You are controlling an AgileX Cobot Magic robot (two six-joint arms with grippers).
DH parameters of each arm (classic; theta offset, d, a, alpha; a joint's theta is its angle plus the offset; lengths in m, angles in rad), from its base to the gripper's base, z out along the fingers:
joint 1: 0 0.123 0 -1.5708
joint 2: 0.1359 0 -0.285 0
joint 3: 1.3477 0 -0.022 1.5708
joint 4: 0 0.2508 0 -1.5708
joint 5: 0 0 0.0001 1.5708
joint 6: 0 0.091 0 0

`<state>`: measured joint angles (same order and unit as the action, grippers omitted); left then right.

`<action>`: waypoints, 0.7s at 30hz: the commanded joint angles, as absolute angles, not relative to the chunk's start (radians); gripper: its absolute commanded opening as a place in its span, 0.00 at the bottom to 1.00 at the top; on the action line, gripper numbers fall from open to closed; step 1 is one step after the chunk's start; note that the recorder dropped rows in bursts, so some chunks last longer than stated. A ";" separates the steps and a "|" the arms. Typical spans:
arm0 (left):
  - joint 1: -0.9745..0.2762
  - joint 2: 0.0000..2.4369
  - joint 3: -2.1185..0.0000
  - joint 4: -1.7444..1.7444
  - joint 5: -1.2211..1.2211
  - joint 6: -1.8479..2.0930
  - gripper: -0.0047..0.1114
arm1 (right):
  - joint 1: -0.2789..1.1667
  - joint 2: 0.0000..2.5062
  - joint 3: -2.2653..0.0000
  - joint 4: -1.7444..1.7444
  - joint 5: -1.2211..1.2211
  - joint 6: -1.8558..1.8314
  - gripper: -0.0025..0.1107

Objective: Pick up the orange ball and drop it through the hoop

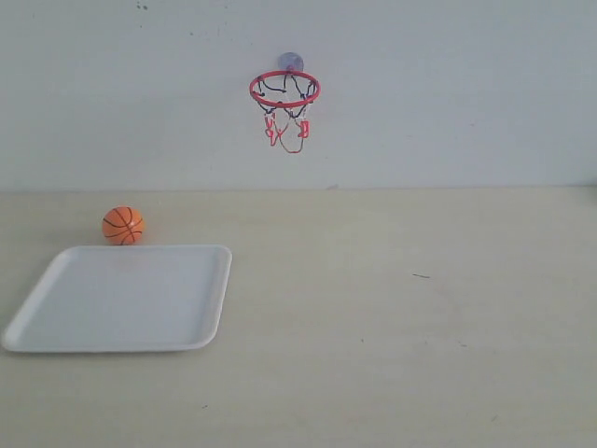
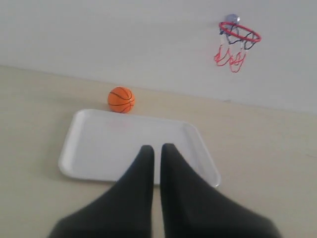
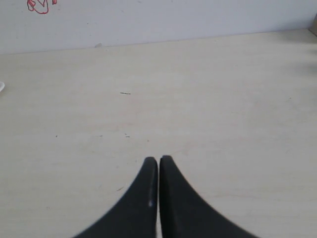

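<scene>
The orange ball (image 1: 122, 225) rests on the table just behind the far left corner of the white tray (image 1: 121, 299); the left wrist view shows the orange ball (image 2: 121, 99) beyond the tray (image 2: 99, 144). The hoop (image 1: 284, 91), a red ring with a dangling net, hangs on the back wall by a suction cup, and it shows as the hoop (image 2: 239, 33) in the left wrist view. My left gripper (image 2: 157, 148) is shut and empty, hovering short of the tray's near edge. My right gripper (image 3: 158, 160) is shut and empty above bare table. Neither arm appears in the exterior view.
The pale table (image 1: 420, 317) runs back to a white wall (image 1: 448, 93). A short dark mark (image 1: 422, 276) lies on the table right of centre. A bit of the red net (image 3: 39, 6) peeks in at the edge of the right wrist view.
</scene>
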<state>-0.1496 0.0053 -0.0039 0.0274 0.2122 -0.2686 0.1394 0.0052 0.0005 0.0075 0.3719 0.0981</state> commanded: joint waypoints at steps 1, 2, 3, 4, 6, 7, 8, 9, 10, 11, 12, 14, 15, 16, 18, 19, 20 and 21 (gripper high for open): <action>-0.089 0.000 0.000 0.072 0.293 -0.273 0.08 | 0.140 0.000 0.000 0.000 0.368 0.096 0.02; -0.078 0.000 0.000 0.072 0.307 -0.273 0.08 | 0.140 0.000 0.000 0.000 0.368 0.096 0.02; -0.073 0.000 0.000 0.072 0.305 -0.273 0.08 | 0.140 0.000 0.000 0.000 0.368 0.096 0.02; -0.066 0.000 0.000 0.072 0.305 -0.273 0.08 | 0.140 0.000 0.000 0.000 0.368 0.096 0.02; -0.053 0.000 0.000 0.073 0.305 -0.273 0.08 | 0.140 0.000 0.000 0.000 0.368 0.096 0.02; -0.050 0.000 0.000 0.073 0.305 -0.273 0.08 | 0.140 0.000 0.000 0.000 0.368 0.096 0.02; -0.050 0.000 0.000 0.073 0.305 -0.273 0.08 | 0.140 0.000 0.000 0.000 0.368 0.096 0.02; -0.051 0.000 0.000 0.071 0.305 -0.273 0.08 | 0.140 0.000 0.000 0.000 0.366 0.096 0.02; -0.051 0.000 0.000 0.071 0.305 -0.273 0.08 | 0.140 0.000 0.000 0.000 0.366 0.096 0.02; -0.051 0.000 0.000 0.072 0.303 -0.273 0.08 | 0.140 0.000 0.000 0.000 0.366 0.096 0.02; -0.051 0.000 0.000 0.072 0.303 -0.273 0.08 | 0.140 0.000 0.000 0.000 0.366 0.096 0.02; -0.051 0.000 0.000 0.072 0.303 -0.273 0.08 | 0.140 0.000 0.000 0.000 0.366 0.096 0.02; -0.051 0.000 0.000 0.072 0.303 -0.273 0.08 | 0.140 0.000 0.000 0.000 0.366 0.096 0.02; -0.051 0.000 0.000 0.072 0.303 -0.273 0.08 | 0.140 0.000 0.000 0.000 0.366 0.096 0.02; -0.051 0.000 0.000 0.072 0.303 -0.273 0.08 | 0.140 0.000 0.000 0.000 0.366 0.096 0.02; -0.051 0.000 0.000 0.072 0.303 -0.273 0.08 | 0.140 0.000 0.000 0.000 0.366 0.096 0.02; -0.051 0.000 0.000 0.072 0.303 -0.273 0.08 | 0.140 0.000 0.000 0.000 0.366 0.096 0.02; -0.051 0.000 0.000 0.072 0.306 -0.273 0.08 | 0.140 0.000 0.000 0.000 0.366 0.096 0.02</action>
